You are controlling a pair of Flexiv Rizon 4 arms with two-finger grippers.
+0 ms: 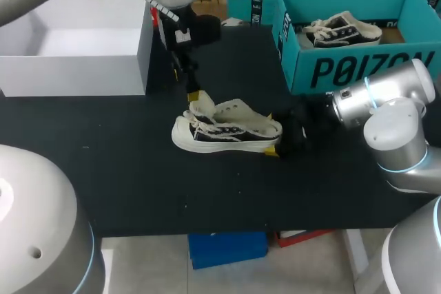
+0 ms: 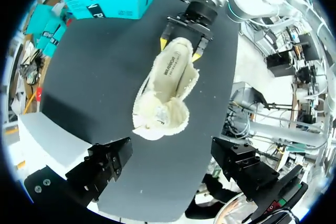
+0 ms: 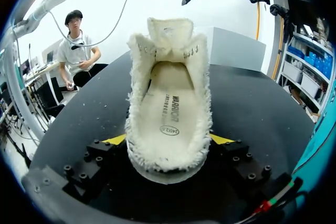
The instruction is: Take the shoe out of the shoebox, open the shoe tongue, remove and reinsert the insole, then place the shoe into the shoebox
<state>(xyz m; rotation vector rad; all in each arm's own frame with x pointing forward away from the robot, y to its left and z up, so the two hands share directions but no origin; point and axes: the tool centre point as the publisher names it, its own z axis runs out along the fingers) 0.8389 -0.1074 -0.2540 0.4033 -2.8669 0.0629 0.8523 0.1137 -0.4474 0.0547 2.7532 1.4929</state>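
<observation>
A cream and black sneaker (image 1: 227,132) lies upright on the black table (image 1: 138,170), toe to the left. Its tongue (image 2: 160,116) is folded forward, so the printed insole (image 3: 168,114) shows inside. My right gripper (image 1: 275,133) comes in from the right. Its yellow fingertips (image 3: 116,140) press both sides of the heel, so it is shut on the shoe. My left gripper (image 1: 191,89) hangs above the tongue end, wide open and holding nothing. From the left wrist view the shoe (image 2: 168,85) lies ahead of the left gripper (image 2: 173,163), and the right gripper (image 2: 181,50) clasps its far end.
A teal shoebox (image 1: 344,67) stands at the back right with a second sneaker (image 1: 341,29) inside. An open white box (image 1: 76,53) sits at the back left, close behind my left arm. More teal boxes (image 1: 251,1) line the far edge.
</observation>
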